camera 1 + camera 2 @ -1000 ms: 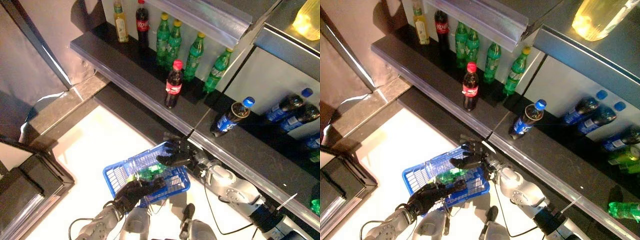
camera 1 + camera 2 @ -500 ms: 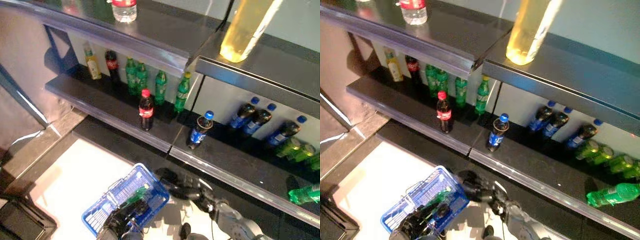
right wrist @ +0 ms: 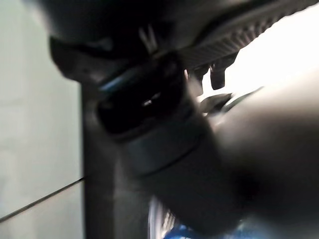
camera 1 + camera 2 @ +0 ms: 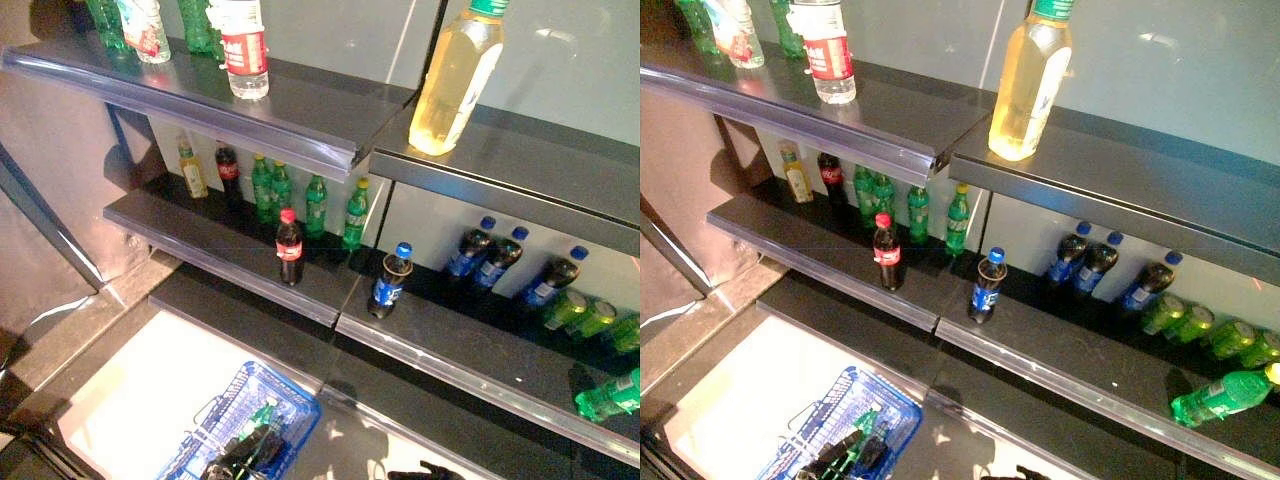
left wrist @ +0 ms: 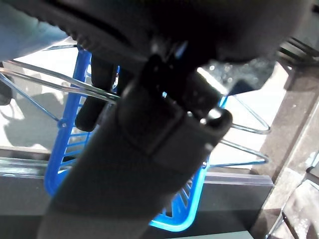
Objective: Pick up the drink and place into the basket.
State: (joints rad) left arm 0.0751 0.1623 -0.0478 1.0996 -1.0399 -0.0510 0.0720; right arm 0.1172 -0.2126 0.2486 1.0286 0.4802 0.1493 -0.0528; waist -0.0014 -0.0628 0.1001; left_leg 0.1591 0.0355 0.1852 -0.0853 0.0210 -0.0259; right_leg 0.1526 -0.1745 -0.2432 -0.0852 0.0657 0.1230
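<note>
The blue basket [image 4: 285, 390] hangs low at the lower left, above the bright floor. A green drink bottle [image 4: 262, 412] lies inside it. My left hand [image 4: 240, 462] is shut on the basket's thin wire handles [image 5: 45, 79]; in the left wrist view my hand [image 5: 149, 129] is curled round them, with the basket's blue wall [image 5: 75, 119] behind. My right hand [image 4: 420, 471] shows at the bottom edge, right of the basket and apart from it, open and empty.
A dark shelf unit stands ahead. Its lower shelf [image 4: 200, 245] holds a cola bottle [image 4: 289, 247], green bottles [image 4: 315, 205] and a blue-capped dark bottle [image 4: 388, 282]. The upper shelf holds a big yellow bottle [image 4: 455, 75]. More bottles lie at the right [image 4: 605, 395].
The camera has tilted up, so the whole picture shifted and more shelves show. My right hand has drawn back from over the basket. The green bottle stays in the basket.
</note>
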